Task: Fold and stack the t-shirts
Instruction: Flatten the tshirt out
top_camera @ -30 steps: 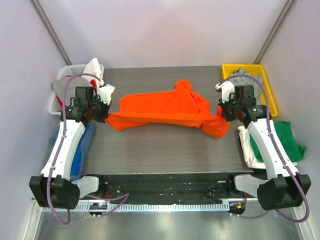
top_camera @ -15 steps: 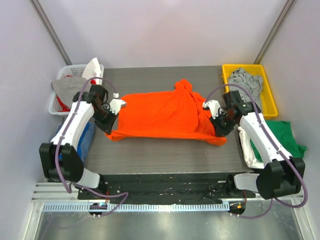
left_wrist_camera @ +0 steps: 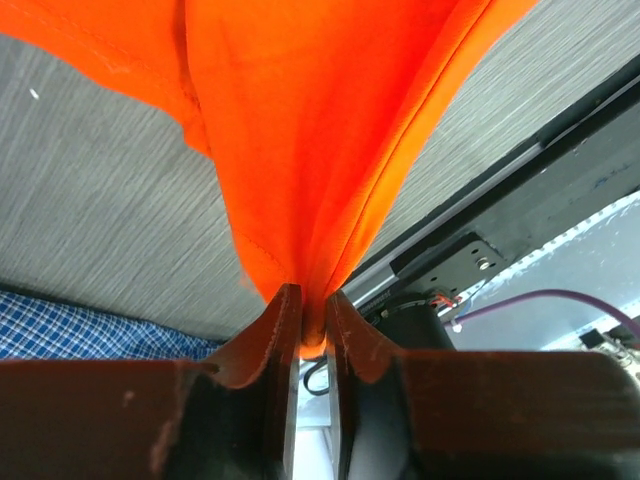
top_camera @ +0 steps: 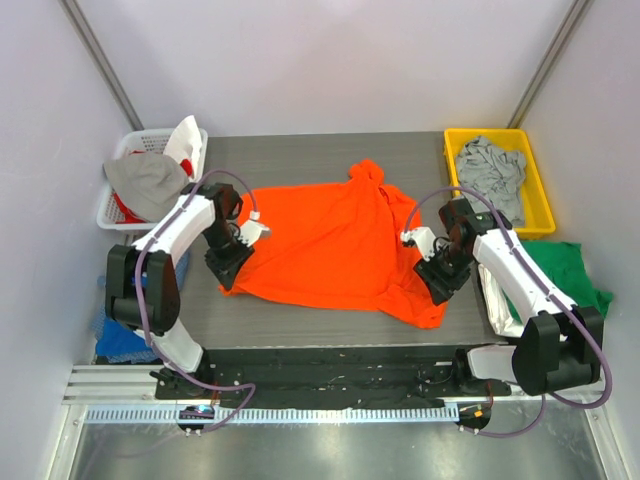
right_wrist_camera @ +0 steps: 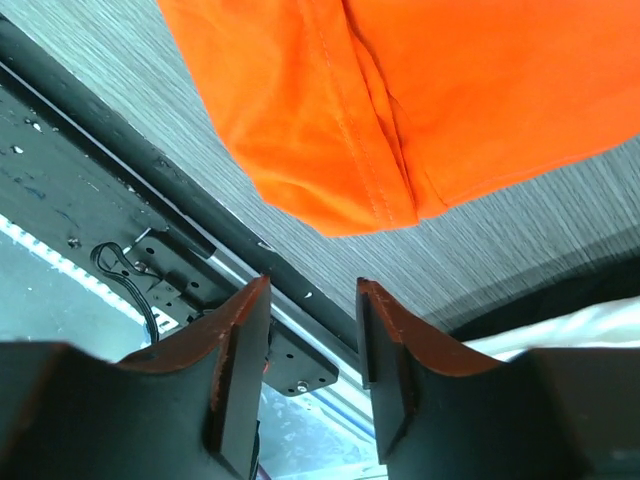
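At the centre of the table (top_camera: 300,150) the orange t-shirt (top_camera: 330,240) lies spread mostly flat, with a bunched bit at its far edge and its near-right corner pointing toward the arm bases. Your left gripper (top_camera: 228,272) sits at the shirt's near-left corner. The wrist view shows its fingers (left_wrist_camera: 275,330) close together with a pinch of orange cloth drawn taut between them, so it grips the shirt. Your right gripper (top_camera: 437,283) is at the near-right corner, jaws apart with nothing between them — the orange corner lies on the table just beyond the fingertips (right_wrist_camera: 250,310), not touching. Right of the table, the green t-shirt (top_camera: 560,270) lies over the white t-shirt (top_camera: 497,295), beside your right arm. Far right, the yellow bin (top_camera: 452,140) holds a crumpled grey t-shirt (top_camera: 490,165). Far left, the white basket (top_camera: 140,135) holds grey cloth (top_camera: 145,180) and white cloth (top_camera: 185,135). A blue checked cloth (top_camera: 125,335) lies off the table's left edge — by your left arm.
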`<state>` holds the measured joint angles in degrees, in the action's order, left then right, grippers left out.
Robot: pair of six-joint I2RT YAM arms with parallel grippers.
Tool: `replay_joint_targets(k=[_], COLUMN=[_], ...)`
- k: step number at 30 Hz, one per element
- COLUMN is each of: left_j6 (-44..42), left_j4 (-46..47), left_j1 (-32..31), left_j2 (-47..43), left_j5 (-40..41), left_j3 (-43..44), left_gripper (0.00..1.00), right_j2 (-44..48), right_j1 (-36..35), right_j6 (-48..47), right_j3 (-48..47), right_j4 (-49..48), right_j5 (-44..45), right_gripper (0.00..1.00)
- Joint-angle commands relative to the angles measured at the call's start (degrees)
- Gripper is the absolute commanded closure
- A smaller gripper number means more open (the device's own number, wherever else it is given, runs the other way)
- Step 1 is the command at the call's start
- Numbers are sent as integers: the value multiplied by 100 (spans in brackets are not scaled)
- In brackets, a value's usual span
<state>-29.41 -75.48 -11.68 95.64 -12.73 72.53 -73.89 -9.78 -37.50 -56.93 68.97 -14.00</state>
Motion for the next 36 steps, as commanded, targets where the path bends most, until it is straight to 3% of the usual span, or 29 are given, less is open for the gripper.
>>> replay_joint_targets(k=[1,7,11,15,24,30,36], left_j6=[-56,-109,-83,470,1402,1535,1491], left_j4=[-397,-669,-846,353,2703,3170,3312], left_j1=[-9,-1,-9,-9,-36,-80,-132], left_j2=[-88,-440,-484,-458,1061,2151,2635], left_j5=[174,-360,-836,-600,174,526,736], left_j3=[-38,340,700,973,2176,2977,3232], left_gripper=[74,51,47,39,35,33,34], right_j2=[146,68,-3,-274,-1987,-3315,-4334], right_j1=[-33,-33,-33,-33,-33,-33,-33], right_j6=[49,313,602,971,1552,1666,1719], right_j3=[-81,-389,-504,-600,-1364,-2216,-3122], right_j4=[-303,-919,-1683,-2990,-5488,-6316,-6317], right_j5=[213,608,1074,1373,2129,2095,1936], right_gripper=[50,43,42,39,36,36,36])
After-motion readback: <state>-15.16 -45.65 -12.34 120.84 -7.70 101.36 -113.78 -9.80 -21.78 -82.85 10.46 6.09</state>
